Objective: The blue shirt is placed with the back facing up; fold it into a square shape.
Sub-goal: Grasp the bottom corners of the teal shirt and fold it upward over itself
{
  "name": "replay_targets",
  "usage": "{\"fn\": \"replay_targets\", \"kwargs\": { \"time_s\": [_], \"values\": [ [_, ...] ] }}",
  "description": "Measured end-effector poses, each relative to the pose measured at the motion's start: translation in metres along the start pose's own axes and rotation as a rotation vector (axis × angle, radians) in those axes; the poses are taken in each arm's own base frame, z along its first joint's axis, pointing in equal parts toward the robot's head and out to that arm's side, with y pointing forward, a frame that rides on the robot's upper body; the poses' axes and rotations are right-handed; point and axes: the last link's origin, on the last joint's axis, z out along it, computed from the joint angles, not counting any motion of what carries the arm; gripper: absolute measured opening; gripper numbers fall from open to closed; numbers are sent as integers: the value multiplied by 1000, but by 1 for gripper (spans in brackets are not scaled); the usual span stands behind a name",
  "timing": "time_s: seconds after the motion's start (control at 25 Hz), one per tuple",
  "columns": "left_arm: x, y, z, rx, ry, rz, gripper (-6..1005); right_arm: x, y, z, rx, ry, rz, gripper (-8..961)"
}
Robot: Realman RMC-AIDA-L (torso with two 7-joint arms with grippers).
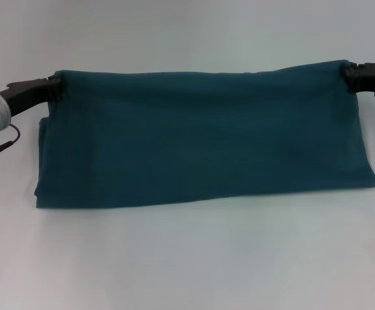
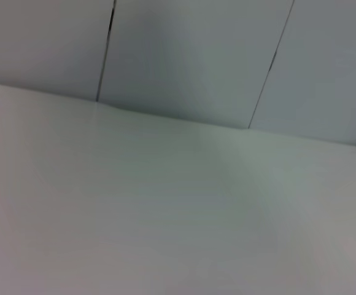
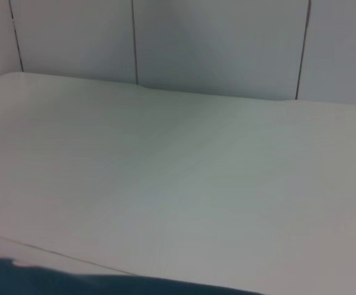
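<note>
A plain white table (image 1: 187, 258) fills the head view, with pale wall panels (image 3: 215, 43) behind it in the wrist views. We see the blue shirt (image 1: 200, 142) spread wide across the table's middle, already doubled over, its far edge held up at 2 corners. The left gripper (image 1: 53, 88) pinches the left corner and the right gripper (image 1: 346, 75) the right corner, both closed on cloth. We judge the fabric soft, light and limp; corners and edges offer the best hold.
</note>
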Motion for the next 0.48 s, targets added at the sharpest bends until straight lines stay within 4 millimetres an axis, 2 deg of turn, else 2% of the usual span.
{"fn": "replay_targets", "kwargs": {
  "time_s": [0.2, 0.28, 0.4, 0.48],
  "values": [
    [-1, -3, 0, 45, 45, -29, 78, 0, 0, 0, 2, 10, -22, 51],
    [-1, -8, -1, 76, 62, -59, 79, 0, -1, 0, 9, 12, -26, 136],
    [-1, -12, -5, 92, 84, -92, 181, -1, -1, 0, 10, 11, -29, 263],
    [-2, -13, -5, 95, 85, -94, 248, -2, -3, 0, 12, 9, -31, 302]
  ]
}}
